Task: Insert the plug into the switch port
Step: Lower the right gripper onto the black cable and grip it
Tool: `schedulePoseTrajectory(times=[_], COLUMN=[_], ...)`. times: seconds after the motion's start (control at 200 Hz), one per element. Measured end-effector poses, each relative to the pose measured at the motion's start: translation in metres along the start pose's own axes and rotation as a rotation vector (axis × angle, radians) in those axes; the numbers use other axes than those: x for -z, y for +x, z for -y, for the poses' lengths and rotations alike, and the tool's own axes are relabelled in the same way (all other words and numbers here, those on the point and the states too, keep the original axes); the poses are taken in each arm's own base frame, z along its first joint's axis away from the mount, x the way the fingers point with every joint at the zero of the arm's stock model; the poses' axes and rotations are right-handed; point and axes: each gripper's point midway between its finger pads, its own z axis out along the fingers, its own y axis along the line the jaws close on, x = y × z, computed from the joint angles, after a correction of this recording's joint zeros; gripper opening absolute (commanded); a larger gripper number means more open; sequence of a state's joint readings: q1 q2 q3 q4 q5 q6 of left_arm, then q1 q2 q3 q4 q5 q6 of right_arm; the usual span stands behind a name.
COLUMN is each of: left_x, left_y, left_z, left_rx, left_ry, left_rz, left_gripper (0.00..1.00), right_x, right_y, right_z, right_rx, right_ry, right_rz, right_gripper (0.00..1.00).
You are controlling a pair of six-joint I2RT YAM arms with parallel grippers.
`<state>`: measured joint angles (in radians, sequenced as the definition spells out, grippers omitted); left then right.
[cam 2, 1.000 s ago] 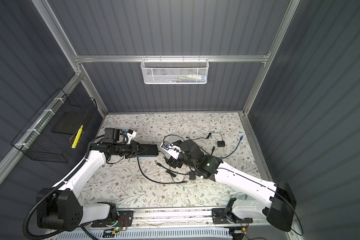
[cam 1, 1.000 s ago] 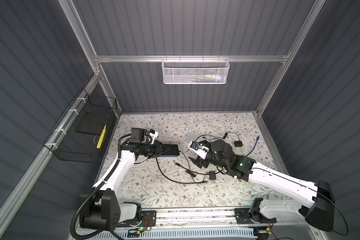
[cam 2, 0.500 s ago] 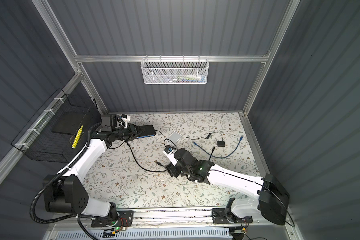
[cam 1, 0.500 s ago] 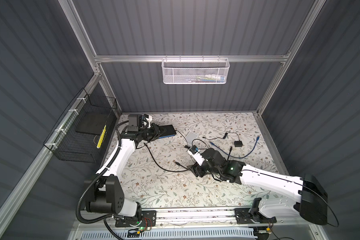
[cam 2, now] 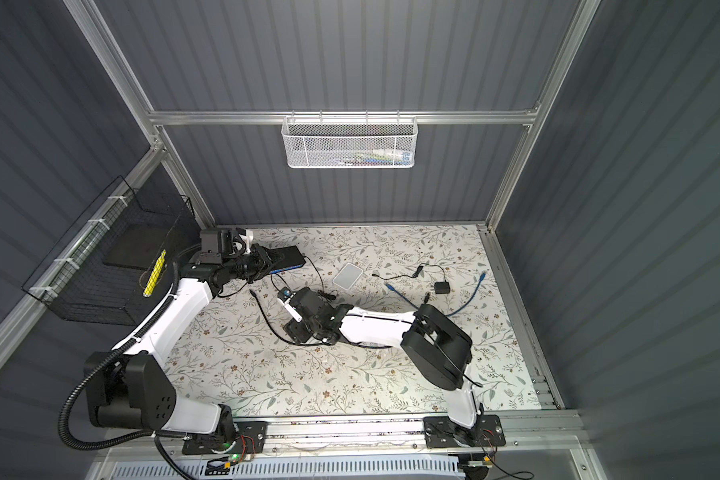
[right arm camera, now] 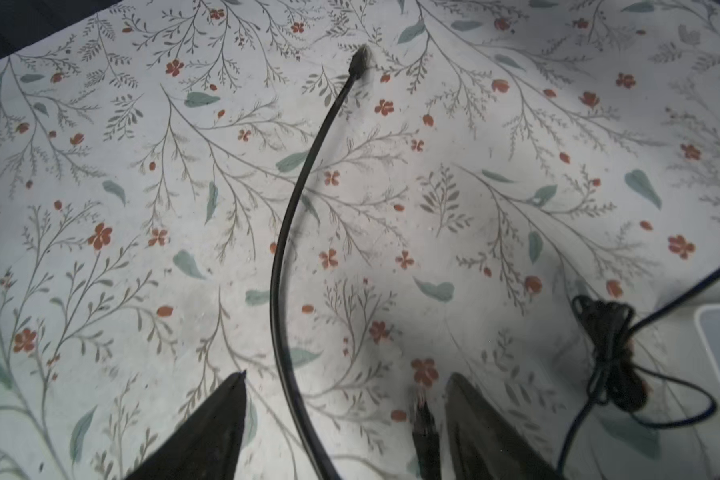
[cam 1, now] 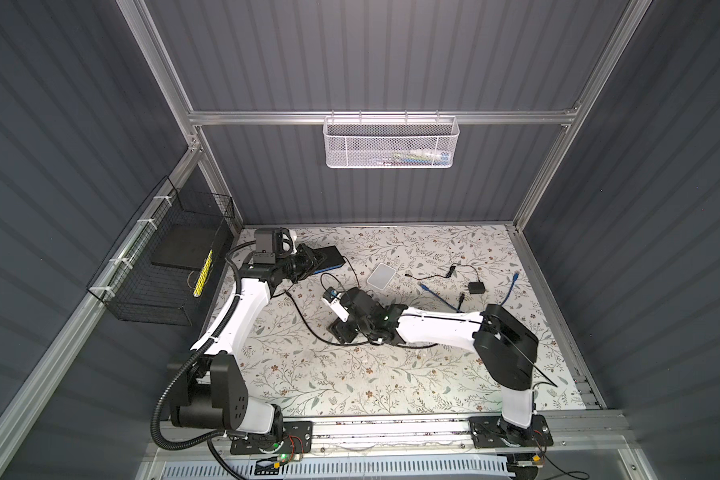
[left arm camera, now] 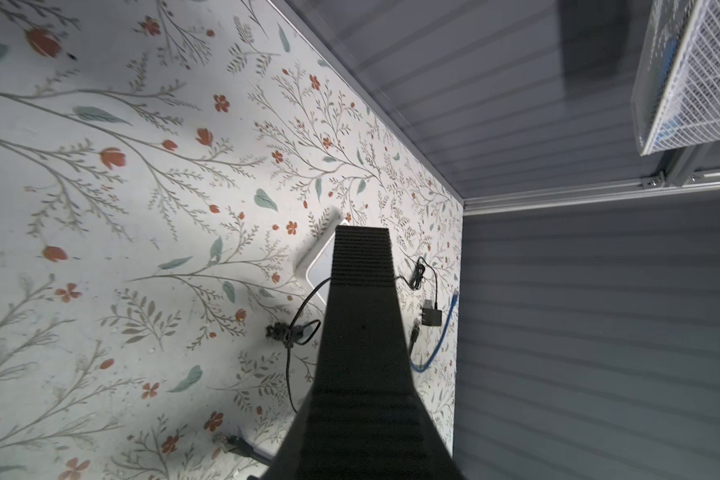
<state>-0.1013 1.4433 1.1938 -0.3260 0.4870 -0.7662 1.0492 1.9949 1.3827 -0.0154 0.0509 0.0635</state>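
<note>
Our left claw [cam 1: 313, 262] gripped the switch [cam 1: 331, 257], held well apart from the right claw [right arm camera: 346, 374], which stood wide over the counter [right arm camera: 516, 187]. The plug [right arm camera: 422, 409] lay between its fingers, just beside one, the cable [right arm camera: 292, 208] beside it. We judged it best to centre on the plug, then close gently without pinching the cable.

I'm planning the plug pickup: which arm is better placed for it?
Right. The right gripper is open astride the cable and a plug; the left gripper is shut on the switch.
</note>
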Motion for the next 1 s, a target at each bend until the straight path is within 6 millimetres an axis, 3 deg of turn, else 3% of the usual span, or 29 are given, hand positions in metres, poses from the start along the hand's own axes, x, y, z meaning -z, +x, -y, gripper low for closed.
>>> schedulePoseTrajectory(times=[0.26,0.515,0.75,0.845,1.0], left_x=[0.006,0.003,-0.004,-0.002,0.003], left_y=[-0.015,-0.03,-0.032,-0.034,-0.037], left_z=[-0.018,-0.037,-0.049,-0.048,-0.042], left_rx=[-0.01,0.013,0.029,0.026,0.017], left_ry=[-0.082,-0.122,-0.128,-0.117,-0.095], left_rz=[0.072,0.092,0.07,0.074,0.086], left_gripper=[0.0,0.0,0.0,0.0,0.0], right_x=[-0.044,-0.078,-0.093,-0.091,-0.078], right_y=[-0.021,-0.038,-0.021,-0.015,0.014], right_z=[-0.005,-0.029,-0.049,-0.059,-0.072], right_rx=[-0.029,-0.102,-0.145,-0.149,-0.133], right_ry=[0.018,-0.025,-0.074,-0.095,-0.108], right_rz=[0.056,0.087,0.041,0.038,-0.017], right_gripper=[0.74,0.73,0.73,0.74,0.74])
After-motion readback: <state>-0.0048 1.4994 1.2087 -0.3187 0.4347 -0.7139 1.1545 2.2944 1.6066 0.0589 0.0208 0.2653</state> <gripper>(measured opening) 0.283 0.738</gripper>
